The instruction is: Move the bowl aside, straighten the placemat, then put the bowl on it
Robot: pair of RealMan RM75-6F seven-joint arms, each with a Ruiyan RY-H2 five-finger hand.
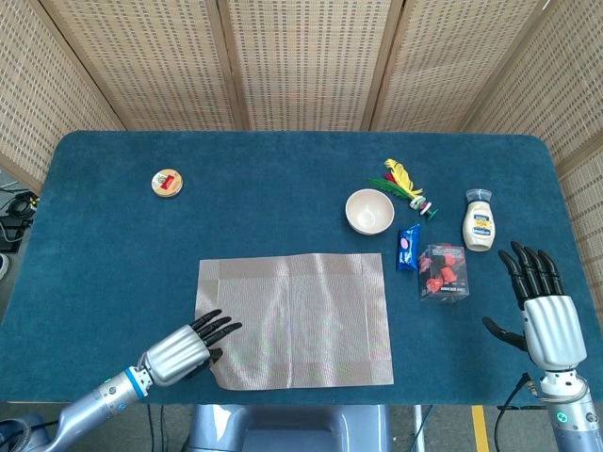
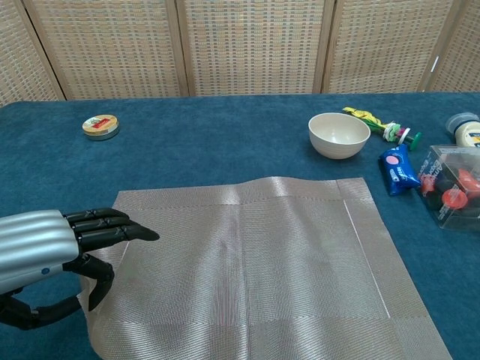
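Observation:
The woven grey placemat (image 1: 301, 315) (image 2: 262, 270) lies near the table's front edge, its sides about square with that edge. My left hand (image 1: 184, 347) (image 2: 52, 251) holds its front left corner, fingers over the mat and thumb under the slightly lifted edge. The cream bowl (image 1: 369, 210) (image 2: 339, 134) stands upright on the blue cloth behind the mat's right end, apart from it. My right hand (image 1: 542, 311) hovers at the front right with fingers spread and nothing in it; only the head view shows it.
Right of the bowl are a yellow-green toy (image 1: 405, 182) (image 2: 375, 121), a blue packet (image 1: 408, 247) (image 2: 397, 166), a clear box of red pieces (image 1: 444, 273) (image 2: 454, 193) and a white bottle (image 1: 480, 222). A round tin (image 1: 167, 183) (image 2: 100, 126) sits far left.

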